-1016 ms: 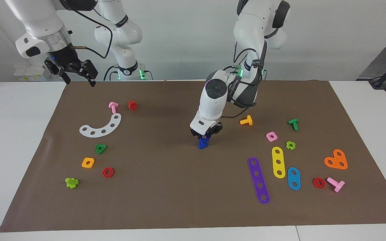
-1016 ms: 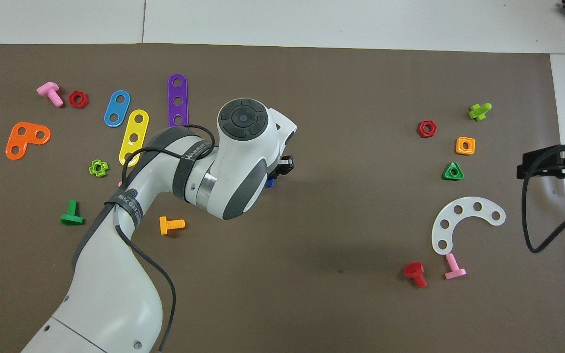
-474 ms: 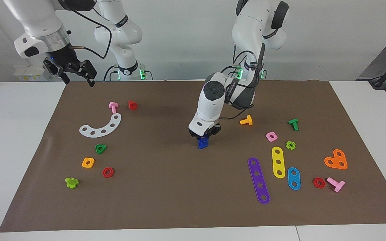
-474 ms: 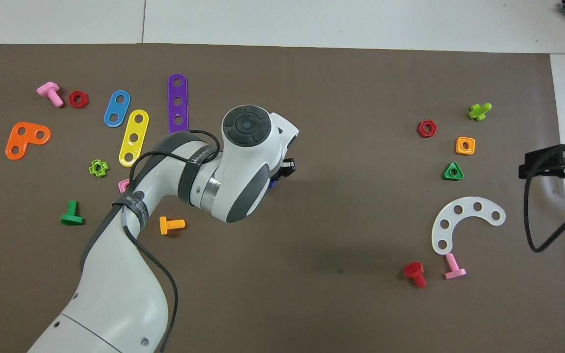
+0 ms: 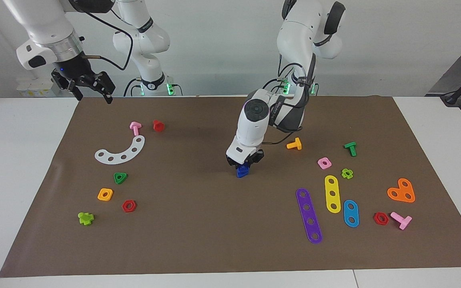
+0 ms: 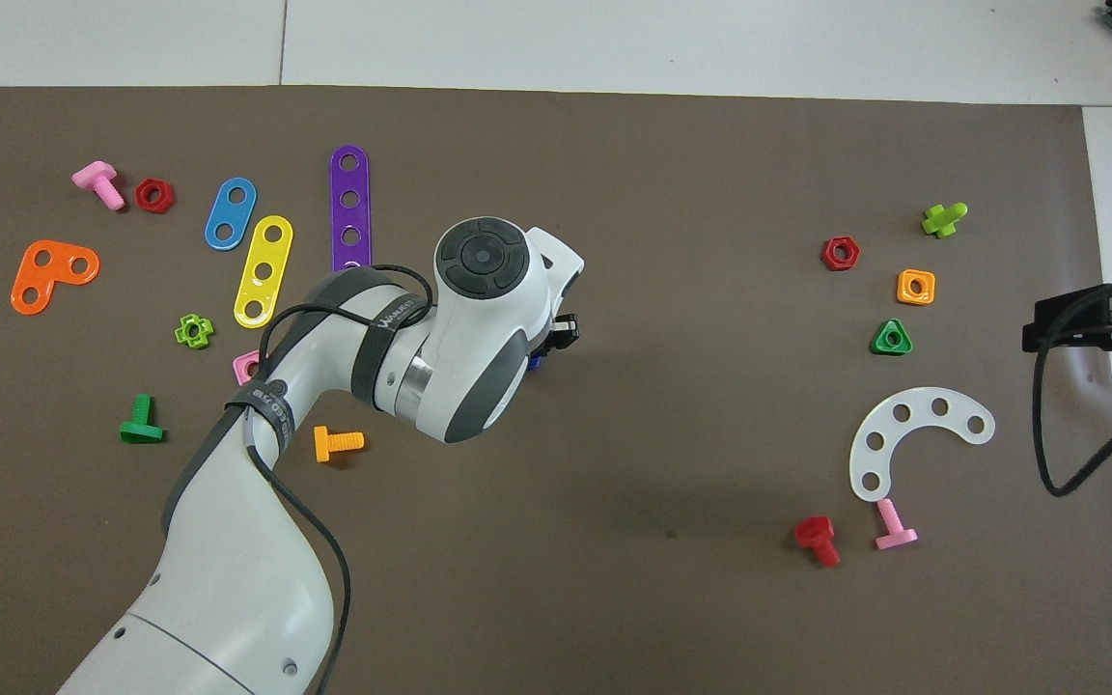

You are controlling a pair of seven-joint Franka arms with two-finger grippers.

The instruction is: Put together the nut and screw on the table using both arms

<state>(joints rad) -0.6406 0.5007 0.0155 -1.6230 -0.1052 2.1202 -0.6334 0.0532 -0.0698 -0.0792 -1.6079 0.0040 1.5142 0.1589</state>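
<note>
On the brown mat (image 5: 198, 224) in the middle of the table, a blue triangular-headed screw (image 5: 242, 172) rests on its head. My left gripper (image 5: 245, 163) points straight down onto it, fingers closed around a blue piece on top of it that I take for the nut. Nut and screw merge into one blue shape. In the overhead view my left wrist hides them except a blue sliver (image 6: 534, 361). My right gripper (image 5: 91, 91) waits, open and empty, raised over the mat's edge at the right arm's end; it also shows in the overhead view (image 6: 1087, 326).
Toward the left arm's end lie an orange bolt (image 5: 294, 144), pink square nut (image 5: 324, 163), green bolt (image 5: 350, 148) and purple strip (image 5: 309, 216). Toward the right arm's end lie a white arc (image 5: 121, 152), green triangular nut (image 5: 120, 177), orange square nut (image 5: 105, 194).
My left gripper has sunk a little lower onto the blue piece and its wrist has shifted slightly. The right arm has barely moved.
</note>
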